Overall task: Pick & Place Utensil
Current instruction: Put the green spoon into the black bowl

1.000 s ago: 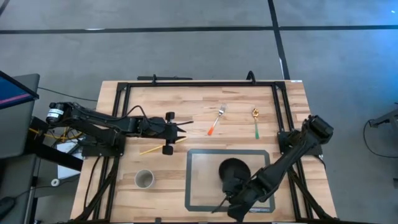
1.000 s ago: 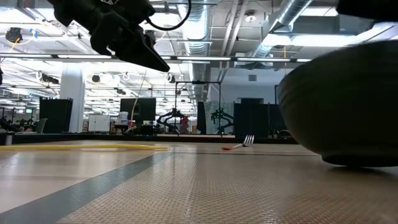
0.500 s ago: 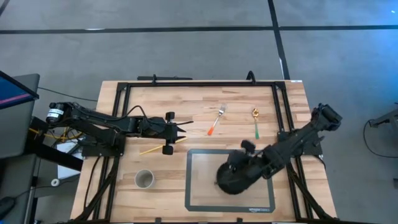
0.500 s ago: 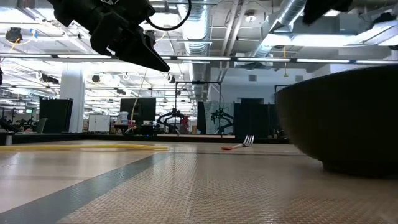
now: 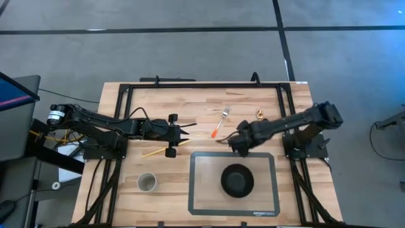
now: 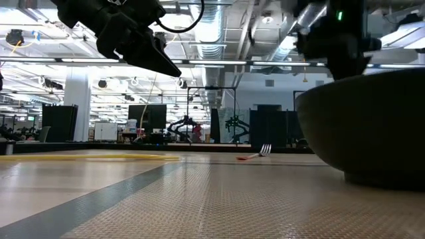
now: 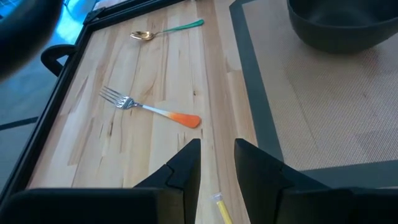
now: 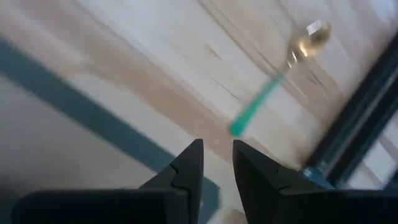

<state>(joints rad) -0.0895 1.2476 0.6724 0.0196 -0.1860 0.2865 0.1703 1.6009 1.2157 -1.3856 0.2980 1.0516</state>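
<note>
from my remote station i log the black bowl point(image 5: 237, 180) nearest the front edge, sitting on the grey-bordered mat point(image 5: 197, 190). a small cup point(image 5: 147, 182) stands on the bare wood beside the mat. further in, the right gripper point(image 5: 229, 140) hangs over the mat's far edge, fingers nearly closed with a thin gap, holding nothing. the left gripper point(image 5: 188, 133) sits above the table's left-centre, fingers likewise close together and empty, with a yellow stick point(image 5: 155, 151) lying just below it. beyond both, the orange-handled fork point(image 5: 220, 122) lies flat on the wood, tines pointing away. the green-handled spoon point(image 7: 166, 31) lies further right near the frame rail point(image 5: 202, 85), partly hidden under the right arm in the high view
</note>
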